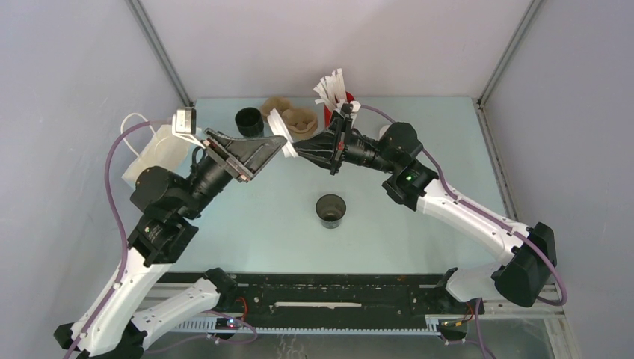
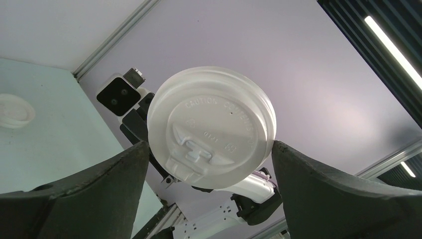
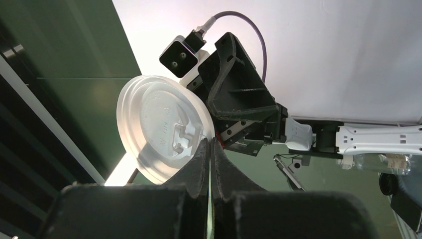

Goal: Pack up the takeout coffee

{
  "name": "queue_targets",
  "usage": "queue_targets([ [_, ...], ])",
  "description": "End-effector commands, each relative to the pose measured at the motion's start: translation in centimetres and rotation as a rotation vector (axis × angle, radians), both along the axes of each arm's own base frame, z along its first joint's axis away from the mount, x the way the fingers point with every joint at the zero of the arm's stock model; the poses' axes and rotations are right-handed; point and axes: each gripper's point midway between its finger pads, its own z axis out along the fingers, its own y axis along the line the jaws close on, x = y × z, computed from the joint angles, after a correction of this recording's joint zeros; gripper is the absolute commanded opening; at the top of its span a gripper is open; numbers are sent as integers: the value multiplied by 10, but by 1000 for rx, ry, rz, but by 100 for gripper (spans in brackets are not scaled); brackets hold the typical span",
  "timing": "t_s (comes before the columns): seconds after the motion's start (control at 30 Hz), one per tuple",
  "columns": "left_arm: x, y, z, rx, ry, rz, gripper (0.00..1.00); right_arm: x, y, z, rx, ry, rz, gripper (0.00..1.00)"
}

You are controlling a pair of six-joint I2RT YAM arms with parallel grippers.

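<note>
Top view: lid held in the air between both arms; lidless cup stands upright on the bench, below and nearer the bases.
Left wrist: left fingers spread wide, flanking the lid.
Right wrist: right fingers pinched on the lid's rim.

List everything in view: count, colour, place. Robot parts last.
lid: 1, white, held in the air over the far half of the table
loose lid: 1, white, lying on the table
dark cup: 1, dark, lidless, upright mid-table
black cup: 1, black, lidless, near the back edge
tray: 1, brown, back edge, right of the black cup
red holder: 1, red with white strips sticking out, back edge
bag: 1, white, left edge
table: 1, pale teal
left tool: 1, black, open, fingers either side of the lid
right tool: 1, black, shut on the lid's rim
</note>
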Motion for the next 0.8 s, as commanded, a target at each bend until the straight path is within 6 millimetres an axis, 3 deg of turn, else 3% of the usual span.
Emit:
queue_targets([
  [0.0,-8,11,29,-54,-46,17,98,-8,-1,8,25,-22,7,0],
  [0.27,-10,15,31,-74,-48,24,89,-11,0,12,39,-24,14,0],
  [0.4,-13,15,32,-80,-63,14,99,-12,-1,14,49,-18,19,0],
  [0.53,-16,18,37,-126,-86,8,100,-13,-1,18,69,-15,22,0],
  [0.77,-15,15,39,-116,-80,4,90,-13,0,18,70,-13,24,0],
])
